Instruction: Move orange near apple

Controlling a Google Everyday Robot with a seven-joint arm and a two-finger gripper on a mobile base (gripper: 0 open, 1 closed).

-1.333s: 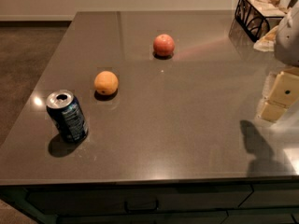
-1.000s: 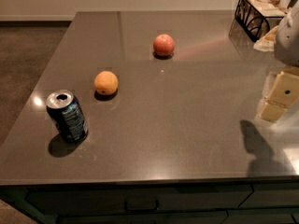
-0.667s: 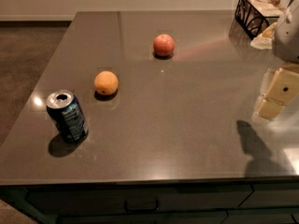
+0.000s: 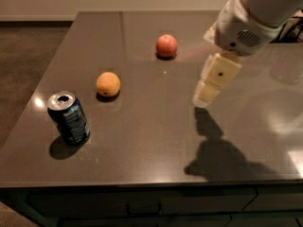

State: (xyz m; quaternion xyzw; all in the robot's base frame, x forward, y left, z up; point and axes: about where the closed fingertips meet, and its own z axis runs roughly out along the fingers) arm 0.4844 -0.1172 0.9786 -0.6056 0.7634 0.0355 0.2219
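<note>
The orange [image 4: 108, 84] sits on the dark table [image 4: 142, 145], left of centre. The apple [image 4: 166, 45] sits further back, to the orange's right, about three orange-widths away from it. My gripper [image 4: 203, 97] hangs from the white arm [image 4: 246, 18] that enters from the top right. It hovers above the table right of centre, well to the right of the orange and in front of and right of the apple. It holds nothing that I can see.
A blue soda can [image 4: 69, 118] stands upright near the front left, just in front of the orange. The arm's shadow [image 4: 213, 150] falls on the front right of the table. A dark wire basket [image 4: 293, 30] peeks out behind the arm at the far right.
The arm and gripper have swung left from the table's right edge to over its middle right. The orange, apple and can have not moved.
</note>
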